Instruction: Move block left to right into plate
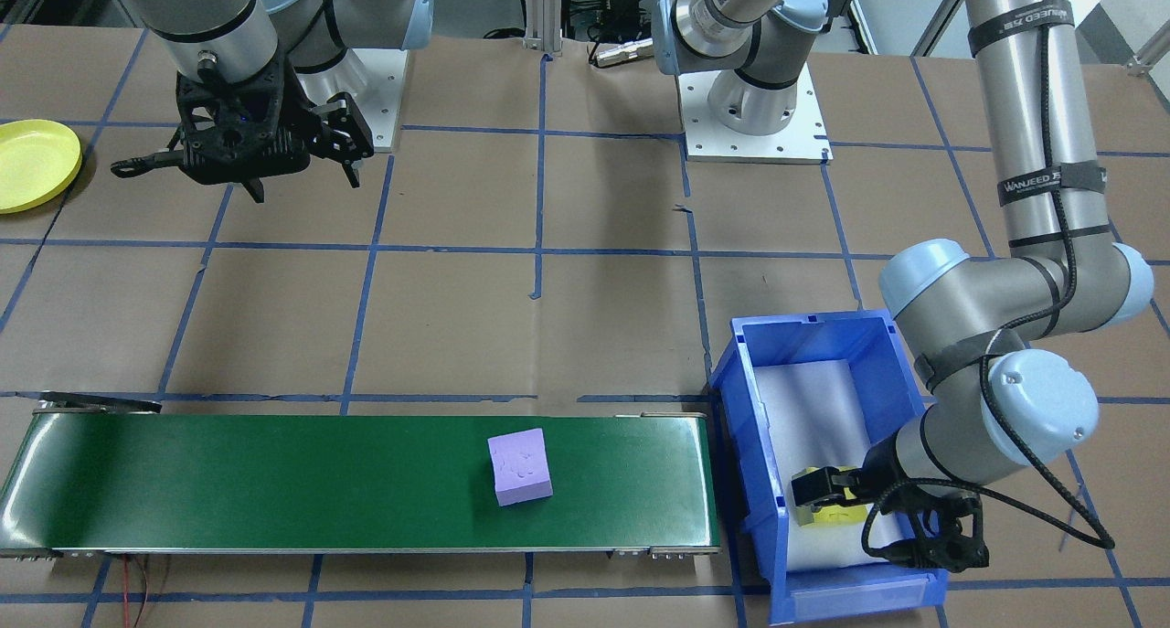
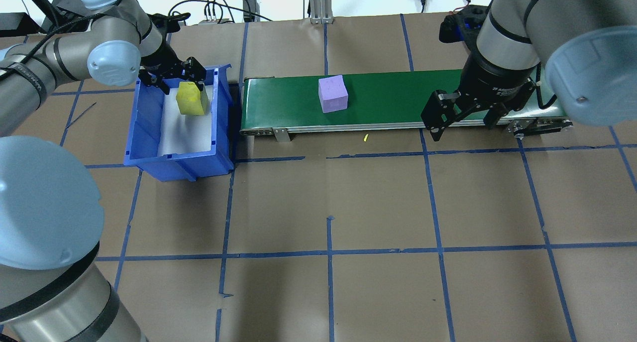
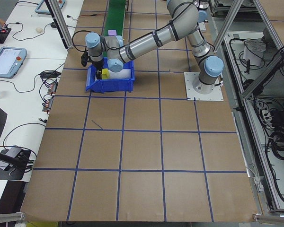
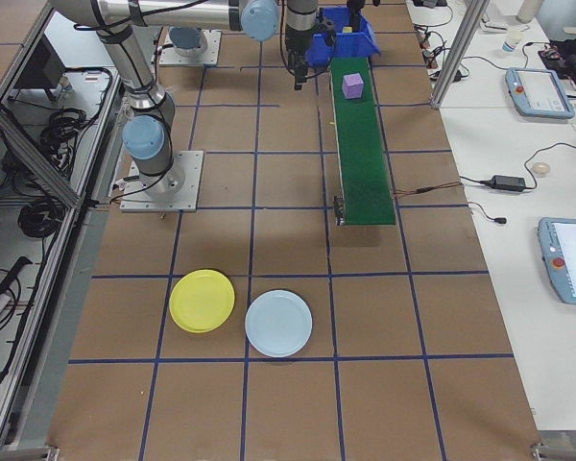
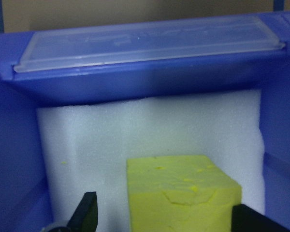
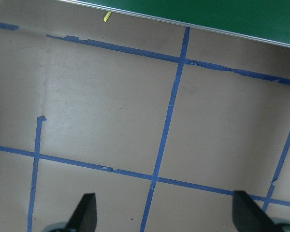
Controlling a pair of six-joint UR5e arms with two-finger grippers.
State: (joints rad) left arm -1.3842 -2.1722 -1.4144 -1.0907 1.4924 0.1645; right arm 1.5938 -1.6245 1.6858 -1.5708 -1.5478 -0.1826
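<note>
A blue rectangular bin (image 2: pixel 149 133) lined with white foam (image 5: pixel 150 130) sits on the brown papered table (image 2: pixel 328 207), just beside one end of a green conveyor belt (image 2: pixel 398 95). The left gripper (image 2: pixel 179 83) reaches down into the bin, its two fingers standing either side of a yellow foam block (image 2: pixel 192 99) that rests on the foam. From the left wrist camera the fingers are spread wider than the block, with a visible gap on one side, so they are apart and not clamped.

A purple foam block (image 2: pixel 333 94) sits on the belt, nearer the bin end, touching nothing else.

The right gripper (image 2: pixel 465 115) hangs above the table by the belt's other end, fingers wide apart and holding nothing.

The yellow plate (image 4: pixel 202 301) lies flat on the table well away from the belt's far end, just beside a pale blue plate (image 4: pixel 278 324). Both plates are bare.
</note>
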